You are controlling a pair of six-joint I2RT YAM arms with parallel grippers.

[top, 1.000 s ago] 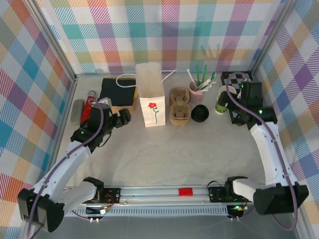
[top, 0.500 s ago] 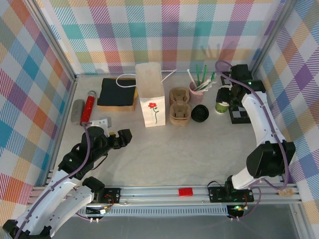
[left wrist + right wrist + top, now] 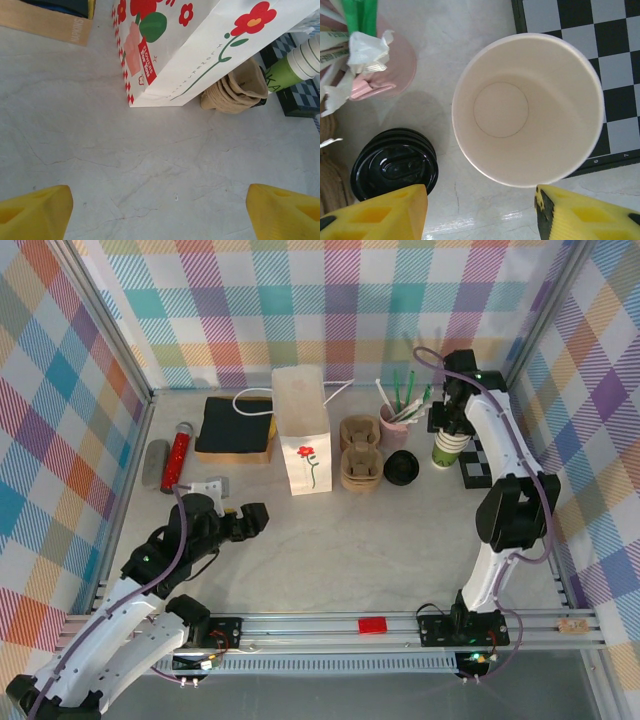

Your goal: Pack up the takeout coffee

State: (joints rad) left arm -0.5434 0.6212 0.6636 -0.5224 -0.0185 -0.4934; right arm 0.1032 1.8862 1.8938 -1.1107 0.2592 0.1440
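Overhead, grey marbled tabletop (image 3: 400,540), plaid walls (image 3: 300,300); left gripper (image 3: 160,212) spread, right gripper (image 3: 480,207) spread over lidless cup (image 3: 527,107).

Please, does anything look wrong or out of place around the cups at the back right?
Yes. The paper cup stands open and empty, without a lid. A black lid lies loose on the table beside it, near the pink straw holder. Nothing looks spilled.

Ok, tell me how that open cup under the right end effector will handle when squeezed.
The lidless cup looks empty, bare bottom showing, so it is probably light and may tip or slide when nudged. With no lid bracing its paper rim, it will likely flex oval if the right end effector squeezes hard.
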